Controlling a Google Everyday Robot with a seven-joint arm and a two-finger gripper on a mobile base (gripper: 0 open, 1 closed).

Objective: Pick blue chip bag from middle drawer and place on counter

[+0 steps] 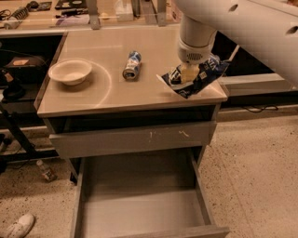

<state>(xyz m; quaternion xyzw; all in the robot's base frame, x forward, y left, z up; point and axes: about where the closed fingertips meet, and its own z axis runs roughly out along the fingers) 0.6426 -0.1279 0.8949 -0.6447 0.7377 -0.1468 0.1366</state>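
The blue chip bag [201, 75], dark blue foil with white edges, hangs in my gripper [188, 74] just above the right part of the counter [107, 88]. The gripper points down from the white arm and is shut on the bag. The middle drawer [139, 204] stands pulled out below, its flat grey bottom bare.
A white bowl [70, 71] sits on the counter's left. A blue-and-white can [132, 65] lies near the counter's middle. The closed drawer front [132, 138] with pale scratches is above the open drawer. A cluttered shelf [70, 14] runs behind. A shoe [16, 226] lies on the floor at lower left.
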